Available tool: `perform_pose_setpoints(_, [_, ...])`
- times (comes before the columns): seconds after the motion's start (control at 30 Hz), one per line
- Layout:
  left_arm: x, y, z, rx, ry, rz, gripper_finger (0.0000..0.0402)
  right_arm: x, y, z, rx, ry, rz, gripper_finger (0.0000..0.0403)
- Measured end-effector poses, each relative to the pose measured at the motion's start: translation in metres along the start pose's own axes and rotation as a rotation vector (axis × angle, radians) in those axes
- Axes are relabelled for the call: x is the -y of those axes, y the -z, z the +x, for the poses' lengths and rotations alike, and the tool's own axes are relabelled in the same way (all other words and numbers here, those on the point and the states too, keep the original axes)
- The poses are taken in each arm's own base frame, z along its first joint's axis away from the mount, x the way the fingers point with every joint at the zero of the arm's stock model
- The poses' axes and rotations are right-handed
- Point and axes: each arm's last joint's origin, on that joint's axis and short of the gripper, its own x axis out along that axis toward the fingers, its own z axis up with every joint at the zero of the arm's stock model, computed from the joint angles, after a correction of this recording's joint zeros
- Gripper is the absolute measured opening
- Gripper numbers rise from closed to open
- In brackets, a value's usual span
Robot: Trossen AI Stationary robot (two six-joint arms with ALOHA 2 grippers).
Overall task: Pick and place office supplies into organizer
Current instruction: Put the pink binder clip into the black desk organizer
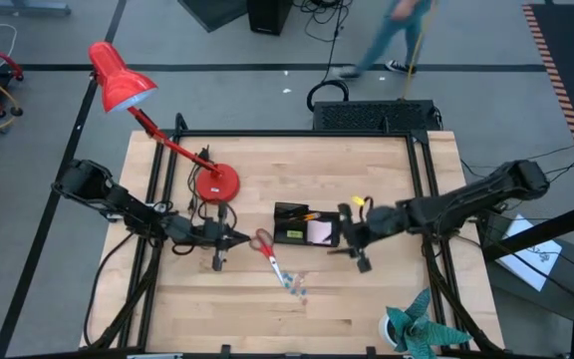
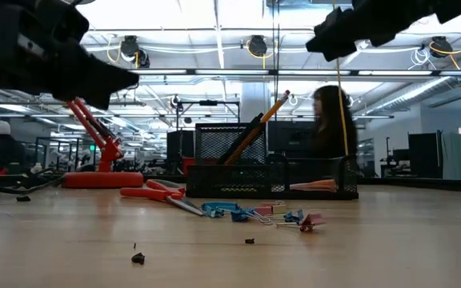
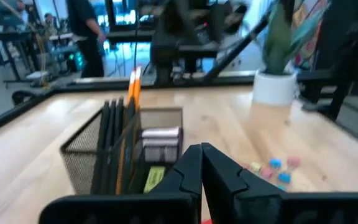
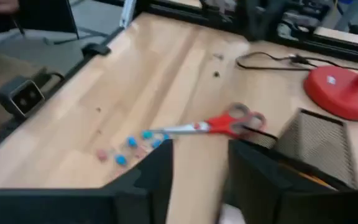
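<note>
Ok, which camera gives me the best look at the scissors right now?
The right wrist view: the scissors lie whole on the wood beside the organizer, red handles and blades clear. The high view shows them small, left of the organizer. The low view catches handles and blades edge-on. The left wrist view doesn't clearly show them.

left arm: reached in from my left side, well above the table; left gripper [image 3: 202, 163] fingers pressed together. right arm: stretched inward opposite; right gripper [image 4: 199, 163] fingers parted.
</note>
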Motion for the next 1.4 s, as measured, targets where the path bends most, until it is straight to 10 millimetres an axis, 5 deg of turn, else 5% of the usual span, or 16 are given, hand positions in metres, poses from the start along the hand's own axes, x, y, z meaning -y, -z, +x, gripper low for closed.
perform_pose_setpoints(0.17, [-0.002,0.003,0.000,-0.026,-0.057,0.014,0.0039,-0.009,0.001,0.027,-0.066,0.016,0.019,0.0174])
perform_pose_setpoints(0.47, [-0.010,0.004,0.001,-0.040,-0.127,0.045,0.0039,-0.009,0.028,0.078,-0.246,0.005,-0.013,0.0150])
perform_pose_setpoints(0.8, [-0.016,0.004,0.003,-0.045,-0.157,0.003,0.0046,-0.018,0.038,0.098,-0.194,-0.281,-0.036,0.0135])
perform_pose_setpoints(1.4, [-0.015,0.009,0.002,-0.089,-0.131,-0.021,0.0047,-0.012,0.056,0.131,-0.152,-0.236,-0.086,0.0120])
